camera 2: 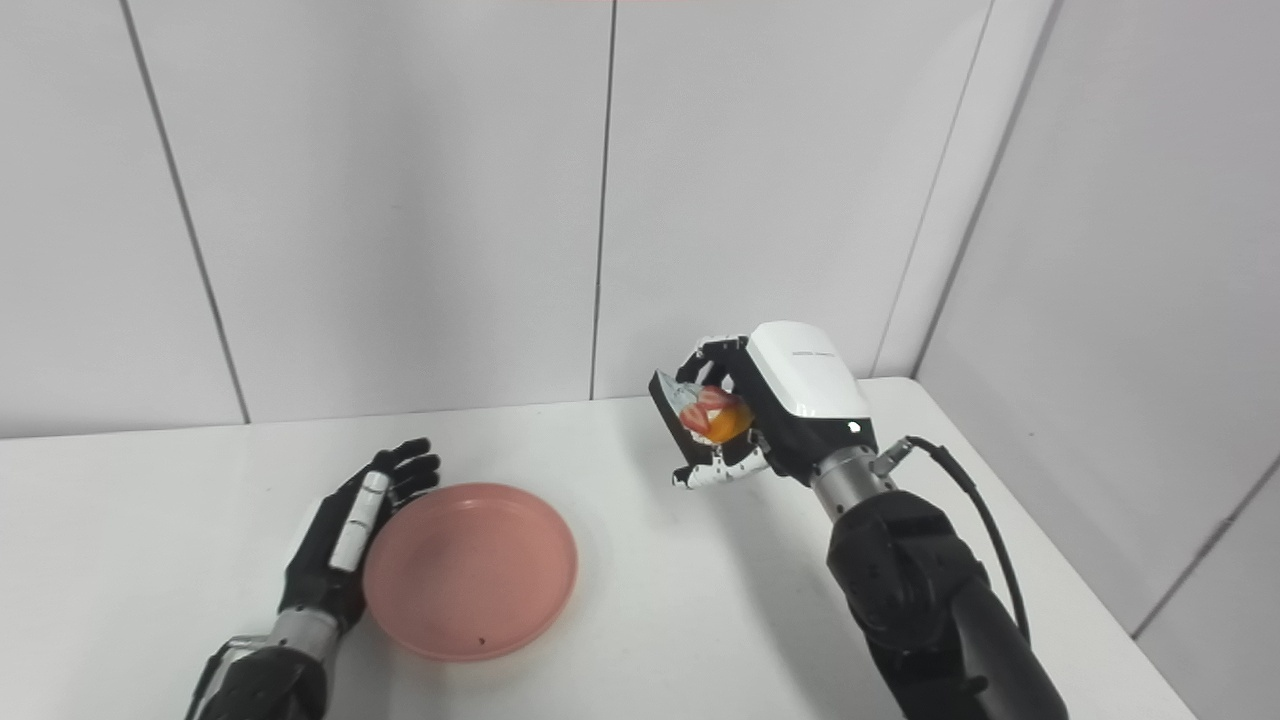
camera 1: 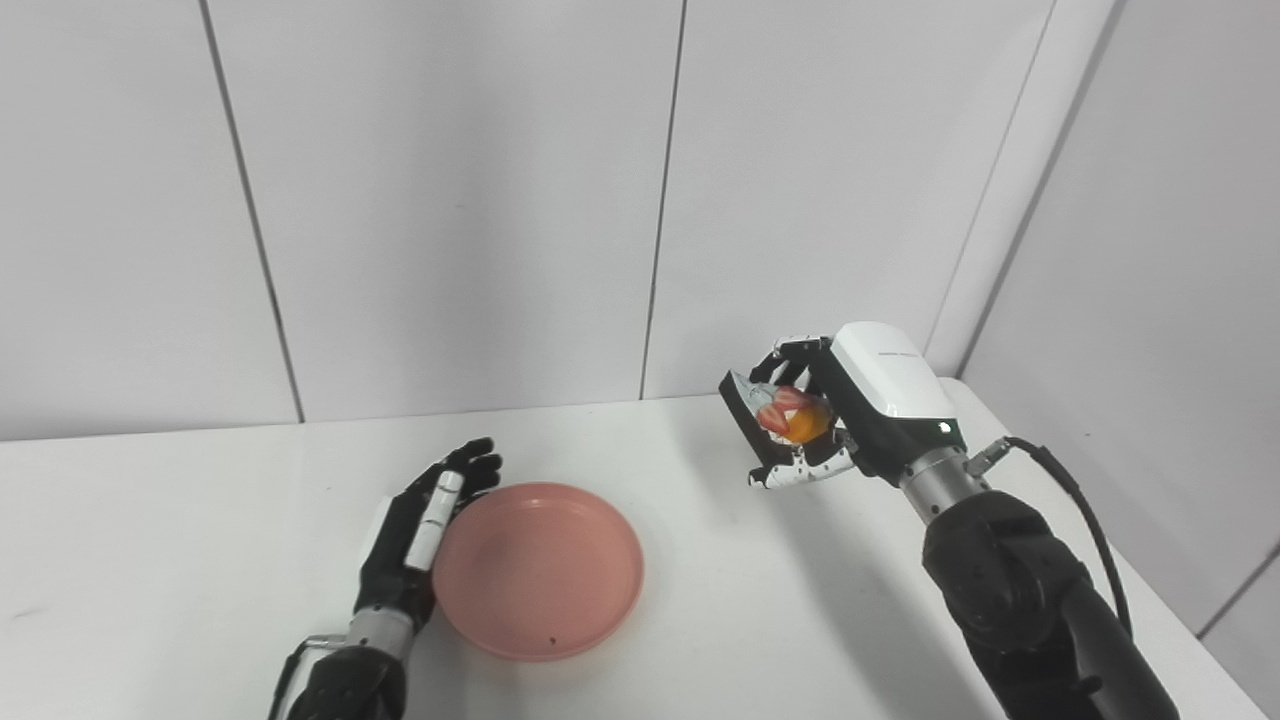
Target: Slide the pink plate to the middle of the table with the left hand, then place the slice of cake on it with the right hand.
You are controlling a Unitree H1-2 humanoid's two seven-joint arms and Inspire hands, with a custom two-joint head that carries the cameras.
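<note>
The pink plate lies empty on the white table, left of the middle. My left hand is open, its fingers straight along the plate's left rim, touching or almost touching it. My right hand is lifted above the table at the right and is shut on the slice of cake, which shows red and orange topping on a dark base. The same scene shows in the right eye view, with the plate, the left hand and the right hand holding the cake.
White wall panels stand behind the table. The table's right edge runs close beside my right arm, and a black cable loops from the wrist. Bare tabletop lies between the plate and the right hand.
</note>
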